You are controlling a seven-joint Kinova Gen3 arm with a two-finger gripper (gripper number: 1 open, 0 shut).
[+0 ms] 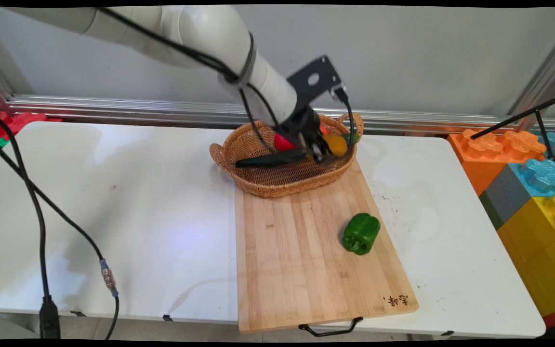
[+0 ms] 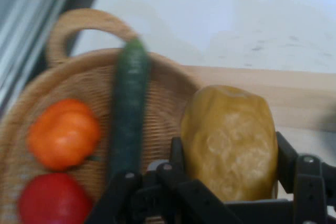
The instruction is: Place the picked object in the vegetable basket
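Gripping: my black two-finger gripper (image 2: pixel 229 182) has a lumpy yellow-brown potato (image 2: pixel 229 140) clamped between its fingers (image 2: pixel 286 156), which are spread only as far as the potato's width and press on both of its sides.
Landmark: an oval woven wicker basket with two loop handles (image 1: pixel 258 183) stands at the far end of a pale bamboo cutting board (image 1: pixel 301 250); every place below is told from this basket.
My place: I (image 1: pixel 323 149) hang over the basket's right half, just above its rim, with the potato (image 1: pixel 335 144) held at the basket's right side.
Inside the basket: a long dark green cucumber (image 1: pixel 268 160) lies across the floor, reaching from the left part toward me; a red round tomato-like fruit (image 1: pixel 283 142) sits behind it, close to my wrist.
Hand view of the basket: the cucumber (image 2: pixel 128 114) runs lengthwise just beside the potato; past it an orange round fruit (image 2: pixel 64 132) and the red fruit (image 2: pixel 52 200) lie next to each other on the weave (image 2: pixel 31 103).
Outside the basket: a glossy green bell pepper (image 1: pixel 360 233) rests on the board, well apart from the basket on its near right side.
Under the basket: the board lies on a white table (image 1: pixel 113 202); its black metal handle (image 1: pixel 330 329) is on the end farthest from the basket.
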